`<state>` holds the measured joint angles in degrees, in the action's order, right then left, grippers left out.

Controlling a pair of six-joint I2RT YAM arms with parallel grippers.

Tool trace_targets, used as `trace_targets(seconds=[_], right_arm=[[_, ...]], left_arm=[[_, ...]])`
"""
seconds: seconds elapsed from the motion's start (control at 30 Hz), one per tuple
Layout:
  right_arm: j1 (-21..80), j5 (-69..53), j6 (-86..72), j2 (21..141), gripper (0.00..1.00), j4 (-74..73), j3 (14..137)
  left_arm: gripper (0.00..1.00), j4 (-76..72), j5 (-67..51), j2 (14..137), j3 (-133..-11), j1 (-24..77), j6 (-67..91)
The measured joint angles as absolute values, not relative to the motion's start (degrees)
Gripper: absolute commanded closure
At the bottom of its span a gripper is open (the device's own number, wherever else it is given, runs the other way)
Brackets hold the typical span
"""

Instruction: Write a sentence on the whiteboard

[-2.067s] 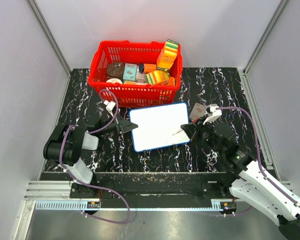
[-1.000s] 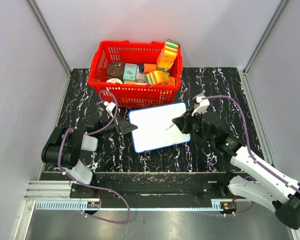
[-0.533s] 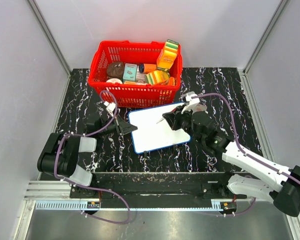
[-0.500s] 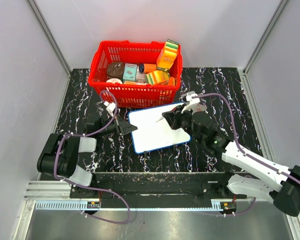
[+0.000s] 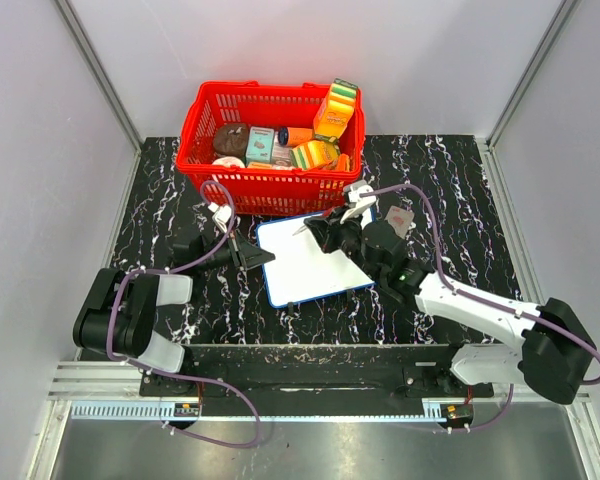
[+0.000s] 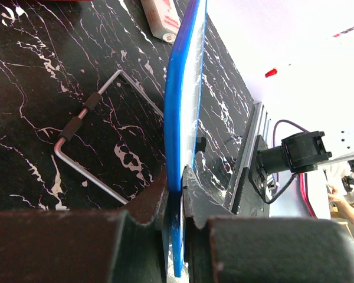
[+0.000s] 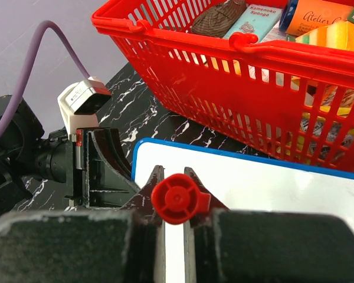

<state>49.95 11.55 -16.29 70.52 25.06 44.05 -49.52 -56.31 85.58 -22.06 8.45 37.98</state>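
Note:
The whiteboard (image 5: 310, 265) stands propped up at a tilt on the black marble table in front of the red basket, its white face blank; no red lettering shows. My left gripper (image 5: 261, 255) is shut on the board's left blue edge (image 6: 178, 118), one finger on each face. My right gripper (image 5: 325, 233) is shut on a marker with a red end (image 7: 174, 198) and hovers over the board's far-left corner, the marker tip (image 5: 301, 229) pointing left near the blue frame. In the right wrist view the board (image 7: 271, 191) lies below the marker and the left gripper (image 7: 100, 162) sits at its left edge.
The red plastic basket (image 5: 202, 172) full of grocery items stands just behind the board, close to my right gripper. A small pinkish object (image 5: 396, 217) lies right of the board. A bent metal rod (image 6: 85, 150) lies on the table beside the board's edge.
My right arm has swung left across the board with the marker, from the right edge to the far-left corner. The left gripper keeps its hold; the board has barely shifted.

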Motion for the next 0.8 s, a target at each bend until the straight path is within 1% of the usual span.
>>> trace_targets(seconds=[0.4, 0.8], right_arm=[[52.42, 13.39, -13.87, 75.83, 1.00, 30.28, 46.50], [56.49, 21.28, -10.46, 79.57, 1.00, 39.11, 46.48]], left_arm=[[1.00, -50.09, -56.34, 86.02, -22.15, 8.60, 38.19], [1.00, -50.04, -56.36, 86.04, -22.15, 8.60, 38.19]])
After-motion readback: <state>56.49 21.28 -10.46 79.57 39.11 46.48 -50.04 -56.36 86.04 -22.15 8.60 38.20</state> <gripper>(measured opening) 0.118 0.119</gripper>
